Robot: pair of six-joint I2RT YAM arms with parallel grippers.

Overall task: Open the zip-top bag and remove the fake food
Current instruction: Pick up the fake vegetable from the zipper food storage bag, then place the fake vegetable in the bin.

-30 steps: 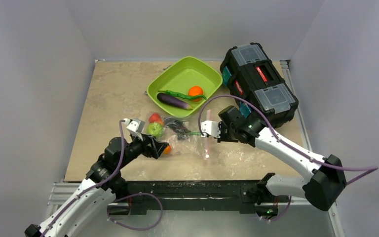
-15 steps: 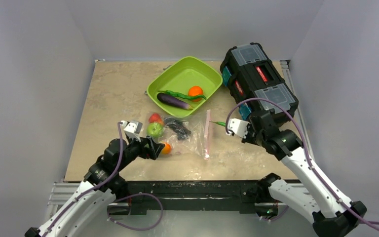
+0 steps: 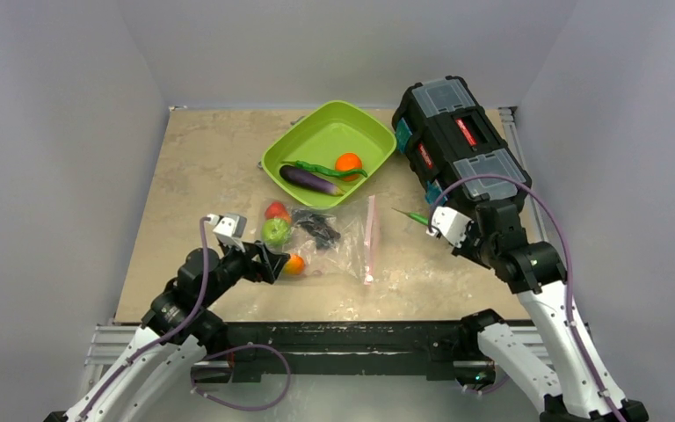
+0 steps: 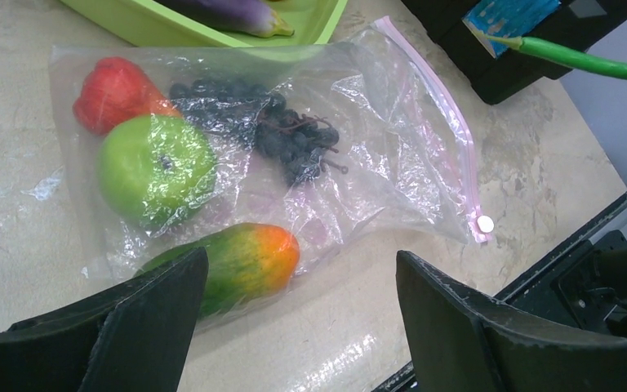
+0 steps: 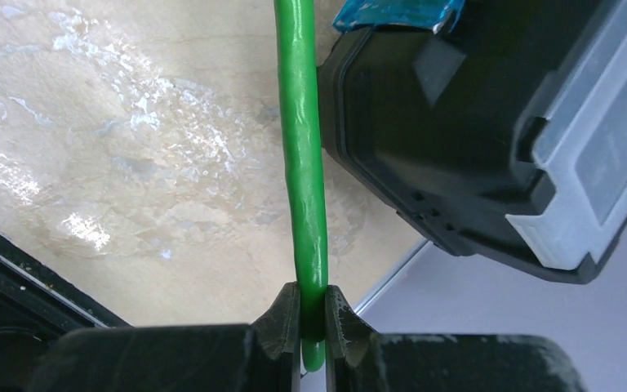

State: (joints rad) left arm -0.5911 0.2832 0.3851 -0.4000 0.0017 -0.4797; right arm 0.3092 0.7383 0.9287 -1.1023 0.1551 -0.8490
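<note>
- The clear, crinkly plastic zip-top bag (image 3: 338, 242) lies flat on the mottled beige table (image 3: 202, 167), just on the near side of the lime-green square plastic tray (image 3: 325, 130). Its pink zip strip (image 4: 449, 122) runs along the right edge, with a small white slider (image 4: 484, 223) at the near end.
- Four pieces of fake food sit inside the bag: a red plastic strawberry (image 4: 114, 94), a round green apple (image 4: 157, 167), a bunch of dark grapes (image 4: 286, 135), and an oblong piece shading from green to orange (image 4: 237, 261).
- The left gripper (image 4: 300, 257) hangs low at the bag's near-left corner with its jaws spread wide and nothing between them. The green-to-orange piece lies beside its left finger; whether they touch cannot be told.
- The right gripper (image 5: 311, 298) is clamped tight on one end of a slim green plastic pod (image 5: 302, 163). It holds the pod out over the table beside the near corner of the black plastic toolbox (image 3: 457, 145), well apart from the bag.
- The tray holds a glossy purple eggplant (image 3: 309, 179), an orange (image 3: 348, 162) and a second green pod (image 3: 330, 169).
</note>
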